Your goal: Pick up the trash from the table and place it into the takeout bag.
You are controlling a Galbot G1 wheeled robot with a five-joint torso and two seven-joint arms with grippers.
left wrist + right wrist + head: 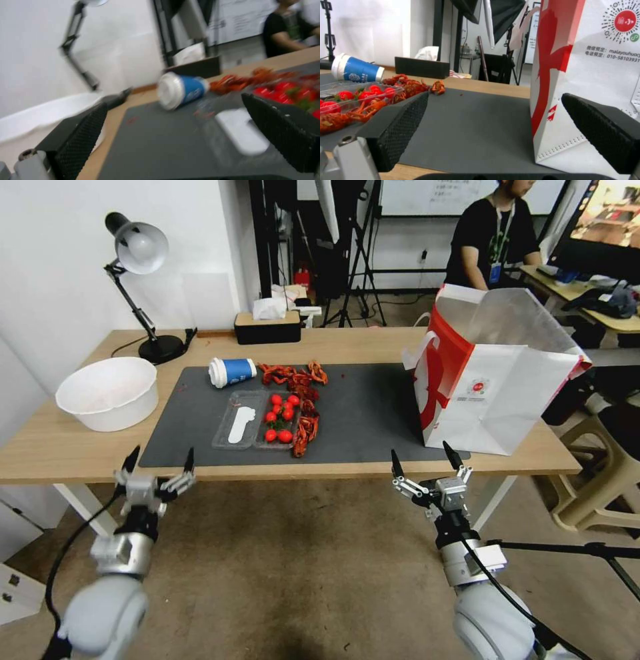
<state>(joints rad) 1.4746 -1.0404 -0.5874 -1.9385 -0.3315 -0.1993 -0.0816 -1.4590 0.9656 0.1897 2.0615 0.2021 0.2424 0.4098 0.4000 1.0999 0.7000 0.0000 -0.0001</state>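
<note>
The trash lies on the dark grey mat (pixel 373 413) of the table (pixel 73 447). A blue paper cup (pixel 231 372) (pixel 181 90) (pixel 356 70) with a white lid rests on its side. Beside it are red crayfish shells (pixel 293 379) (pixel 408 85) and a clear plastic tray (pixel 263 421) with cherry tomatoes (pixel 280 413) (pixel 363 95). The takeout bag (pixel 497 380) (pixel 593 75) stands upright and open at the mat's right end. My left gripper (pixel 163 453) (pixel 174 100) hangs open before the table's front edge, short of the tray. My right gripper (pixel 420 450) (pixel 494 96) is open too, just left of the bag's base.
A white bowl (pixel 107 393) sits at the table's left end. A desk lamp (pixel 137 253) and a black tissue box (pixel 267 327) stand along the far edge. A beige stool (pixel 600 473) is right of the table, and a tripod leg (pixel 567 550) crosses the floor by my right arm.
</note>
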